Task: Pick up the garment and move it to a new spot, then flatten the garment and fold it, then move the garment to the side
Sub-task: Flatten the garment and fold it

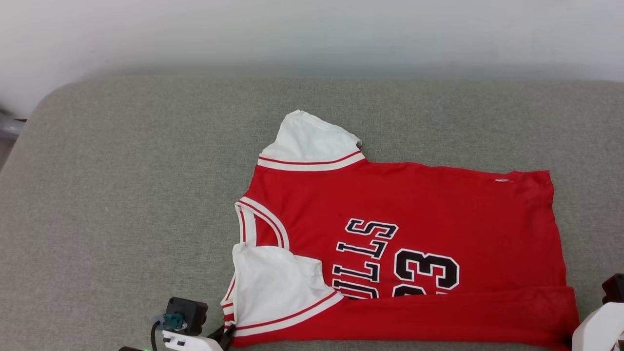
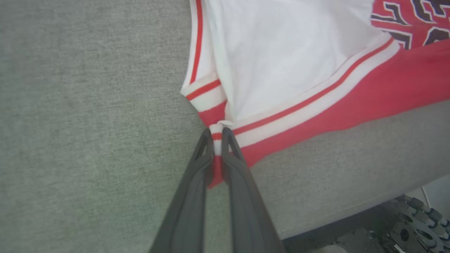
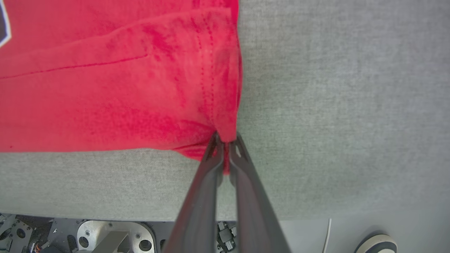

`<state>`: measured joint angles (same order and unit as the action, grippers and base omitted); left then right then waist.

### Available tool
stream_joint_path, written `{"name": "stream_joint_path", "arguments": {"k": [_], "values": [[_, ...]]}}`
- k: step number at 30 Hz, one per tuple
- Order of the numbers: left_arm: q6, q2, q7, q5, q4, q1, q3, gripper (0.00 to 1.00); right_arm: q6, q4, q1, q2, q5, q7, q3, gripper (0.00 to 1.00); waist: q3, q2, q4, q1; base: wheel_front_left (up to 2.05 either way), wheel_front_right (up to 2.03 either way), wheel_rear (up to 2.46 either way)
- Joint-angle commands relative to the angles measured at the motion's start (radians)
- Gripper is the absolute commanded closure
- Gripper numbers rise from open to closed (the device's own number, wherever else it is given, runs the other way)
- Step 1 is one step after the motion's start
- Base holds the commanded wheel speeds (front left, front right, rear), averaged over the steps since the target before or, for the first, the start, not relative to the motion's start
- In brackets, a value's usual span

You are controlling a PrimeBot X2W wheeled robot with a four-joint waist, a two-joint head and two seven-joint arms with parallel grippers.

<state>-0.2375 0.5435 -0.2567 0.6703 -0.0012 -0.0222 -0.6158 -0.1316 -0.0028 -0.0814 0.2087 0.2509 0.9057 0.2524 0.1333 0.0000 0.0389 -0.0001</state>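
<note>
Left fingers: your left gripper (image 2: 218,135) has its fingers (image 2: 191,196) pressed together on the garment's striped trim, with a strip of cloth showing between them.
Right fingers: your right gripper (image 3: 226,141) pinches the garment's red hem corner, and a sliver of red shows between its fingers (image 3: 248,200).
Left arm pose: the wrist sits low at the garment's collar-end corner, fingers pointing in toward the folded white sleeve (image 1: 273,282).
Right arm pose: the pale forearm (image 1: 597,331) sits low at the garment's hem-end corner.
Garment: the garment (image 1: 414,204) lies print-up on the grey upholstered surface (image 1: 122,195). The pinched long edge is folded over as a red band covering the bottom of the print. The other white sleeve (image 1: 309,141) is spread outward.
</note>
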Motion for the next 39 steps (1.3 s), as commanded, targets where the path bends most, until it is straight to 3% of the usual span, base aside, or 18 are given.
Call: {"name": "stream_joint_path", "arguments": {"k": [1, 11, 12, 13, 19, 32, 35, 39], "values": [[0.005, -0.003, 0.002, 0.000, 0.011, -0.009, -0.005, 1.00, 0.002, 0.005, 0.003, -0.004, -0.010, -0.007, 0.004, 1.00, 0.010, 0.0000, 0.000, 0.0001, 0.00, 0.00, 0.00], [0.029, -0.024, 0.005, 0.007, 0.074, -0.038, -0.020, 1.00, 0.002, 0.050, 0.028, 0.001, -0.018, -0.031, -0.011, 1.00, 0.021, 0.0000, 0.006, 0.0001, 0.00, 0.00, 0.00], [0.028, -0.023, 0.008, 0.003, 0.079, -0.040, -0.020, 0.32, 0.002, 0.049, 0.033, 0.003, -0.015, -0.040, -0.013, 0.11, 0.017, 0.0000, 0.006, 0.0001, 0.00, 0.00, 0.00], [0.024, -0.023, 0.014, 0.000, 0.083, -0.042, -0.018, 0.00, 0.002, 0.049, 0.037, 0.004, -0.014, -0.047, -0.009, 0.00, 0.010, 0.0000, 0.006, 0.0001, 0.00, 0.00, 0.00], [0.014, -0.030, 0.087, -0.026, 0.064, -0.055, -0.002, 0.00, 0.002, 0.018, 0.057, 0.012, 0.007, -0.117, -0.006, 0.00, -0.040, 0.0000, 0.003, 0.0001, 0.00, 0.00, 0.00], [0.002, -0.097, 0.485, -0.129, 0.018, -0.088, 0.075, 0.00, 0.002, -0.116, 0.079, 0.017, 0.068, -0.557, -0.095, 0.00, -0.115, 0.0000, -0.011, 0.0001, 0.00, 0.00, 0.00], [-0.006, -0.125, 0.516, -0.161, 0.008, -0.084, 0.101, 0.00, 0.001, -0.108, 0.072, 0.000, 0.066, -0.654, -0.118, 0.00, -0.114, 0.0000, -0.017, 0.0001, 0.00, 0.00, 0.00], [0.018, -0.181, 0.523, -0.226, -0.030, -0.067, 0.160, 0.00, 0.001, -0.104, 0.071, -0.023, 0.062, -0.780, -0.133, 0.00, -0.104, 0.0000, -0.023, 0.0001, 0.00, 0.00, 0.00]]}}
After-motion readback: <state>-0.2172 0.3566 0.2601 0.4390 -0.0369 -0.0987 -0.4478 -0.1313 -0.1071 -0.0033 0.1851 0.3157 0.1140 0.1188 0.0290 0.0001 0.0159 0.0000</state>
